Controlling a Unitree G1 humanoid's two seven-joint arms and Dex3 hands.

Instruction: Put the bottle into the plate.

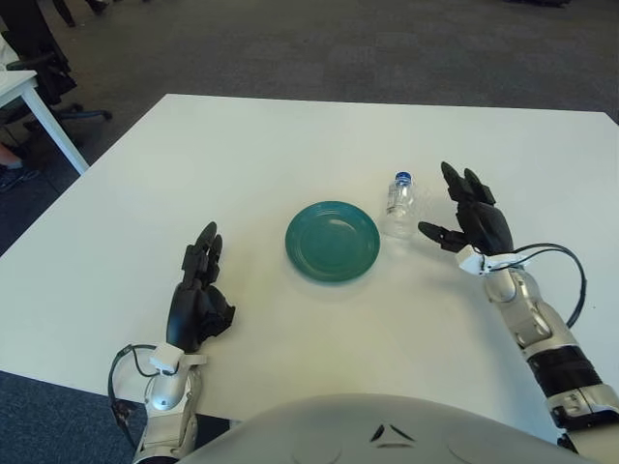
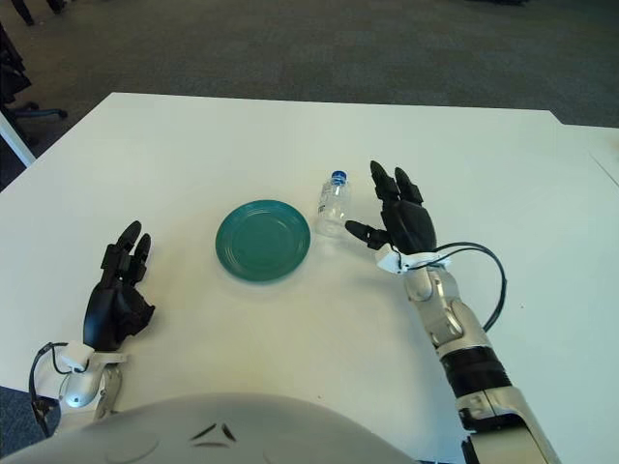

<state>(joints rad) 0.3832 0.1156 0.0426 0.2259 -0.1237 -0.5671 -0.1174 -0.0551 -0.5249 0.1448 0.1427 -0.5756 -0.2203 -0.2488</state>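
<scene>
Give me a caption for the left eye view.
Open right hand beside clear plastic bottle lying on its side, near empty round green plate.

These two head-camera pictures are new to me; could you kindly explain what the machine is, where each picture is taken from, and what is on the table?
Both pictures come from a stereo camera on the head of a humanoid robot, looking down at a white table; the two eyes sit slightly apart, so the scene is the same. The grey curve at the bottom is the robot's own body. On the table lie a round dark-green plate and, just beside it on its right, a small clear plastic bottle with a blue cap, lying on its side. The black three-fingered right hand is next to the bottle with fingers spread, holding nothing. The left hand shows idle to the left of the plate. Nothing is in the plate.
</scene>
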